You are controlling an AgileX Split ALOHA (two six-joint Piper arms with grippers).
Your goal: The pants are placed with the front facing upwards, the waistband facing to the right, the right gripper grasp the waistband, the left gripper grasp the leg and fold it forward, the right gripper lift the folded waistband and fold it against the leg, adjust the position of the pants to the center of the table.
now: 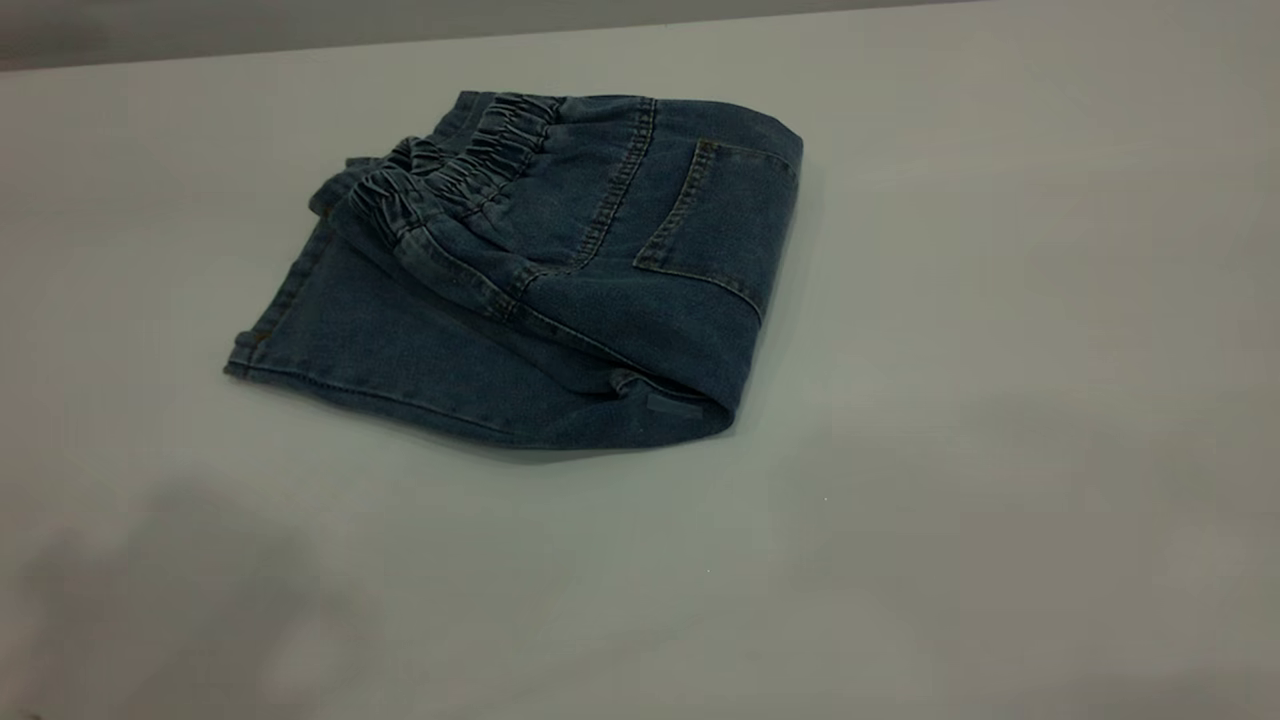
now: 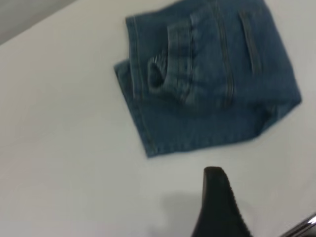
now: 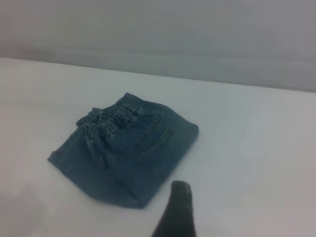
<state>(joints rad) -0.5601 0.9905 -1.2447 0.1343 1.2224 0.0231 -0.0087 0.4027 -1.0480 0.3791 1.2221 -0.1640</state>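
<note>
So the pants (image 1: 530, 300) are lying folded on the table (image 1: 1000, 400), a bit up and left of the middle of the exterior frame. The top layer is folded over so a back patch pocket (image 1: 715, 225) faces up on the right side of the bundle, and the waistband (image 1: 470, 165) sits bunched and puckered toward the upper left of it. A leg hem (image 1: 262, 335) sticks out at the lower left, flat on the table.

Neither arm shows up in the exterior view. The left gripper (image 2: 219, 207) only pokes into the bottom of its own wrist view as one black wedge tip, clear of the denim, with the pants in the upper half of that frame. Same deal with the right gripper (image 3: 177, 210): one dark tip at the bottom centre, just short of the near corner of the fold. Neither has hold of anything, but I honestly can't tell how far open either claw is.
</note>
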